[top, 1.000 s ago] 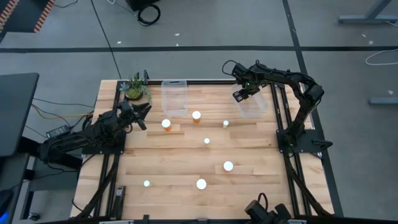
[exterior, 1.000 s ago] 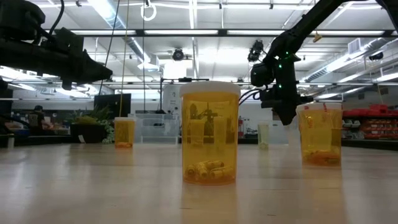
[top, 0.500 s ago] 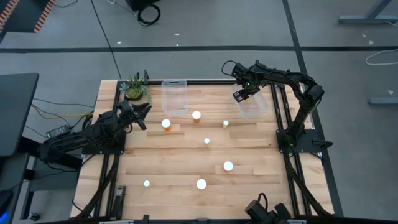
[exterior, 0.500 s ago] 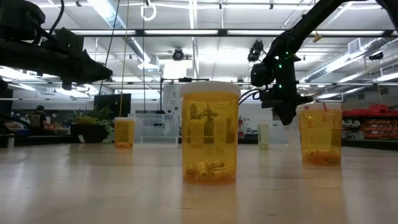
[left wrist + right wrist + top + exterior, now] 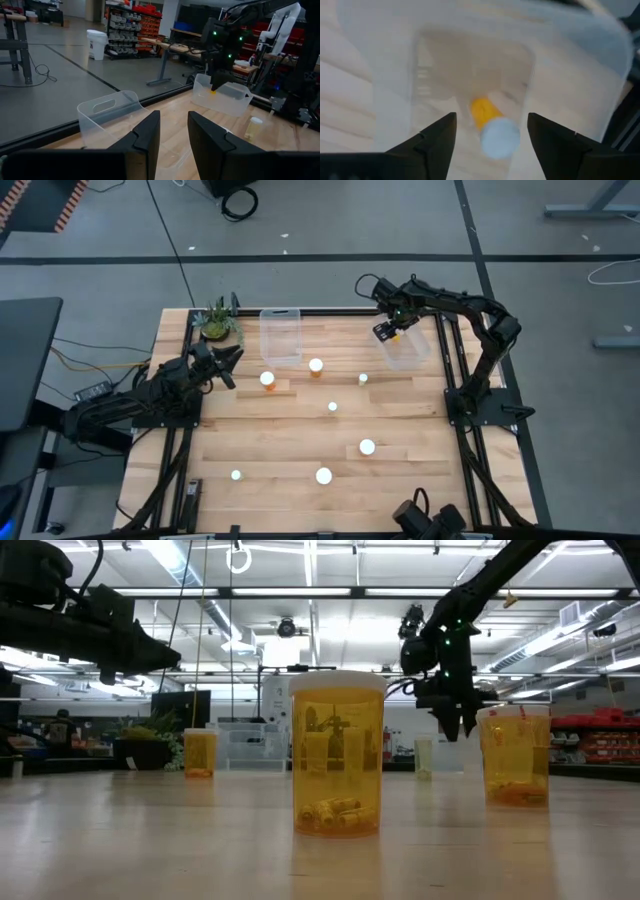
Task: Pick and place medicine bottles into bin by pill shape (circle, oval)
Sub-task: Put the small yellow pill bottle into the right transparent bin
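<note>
Orange bottle [image 5: 492,127] lies loose inside the clear bin [image 5: 560,60] by the desk's far right edge, seen best from the right wrist, between the right gripper [image 5: 392,329] fingers spread wide. Overhead, 7 vials [image 5: 367,447] dot the wooden desk [image 5: 280,440] (left gripper [image 5: 172,131] part open, near the far left corner, beside a plant [image 5: 217,321])
</note>
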